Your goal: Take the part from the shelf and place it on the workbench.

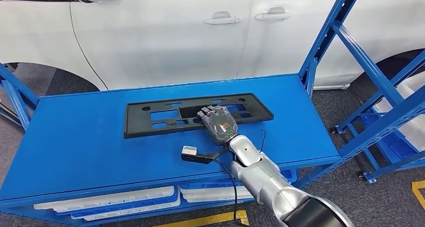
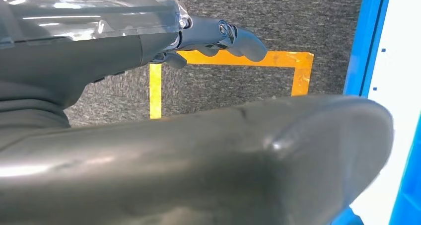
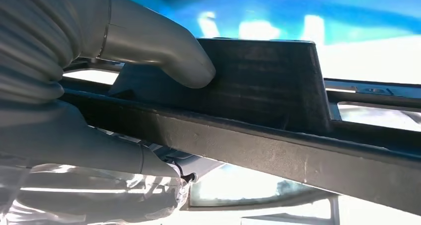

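Gripping part [image 1: 198, 114] at near long edge, right robot hand [image 1: 218, 124] pinches rim — thumb [image 3: 164, 51] on top. Part is held above bench [image 1: 75, 142]; don't release yet. Left robot hand [image 2: 218, 38] open, holding nothing.

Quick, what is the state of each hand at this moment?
Left hand: fingers extended, holding nothing, hanging above the floor.
Right hand: gripping the black plastic part, which is held above the blue workbench.

Blue workbench [image 1: 75, 147] w/ black part [image 1: 150, 118] held above it.
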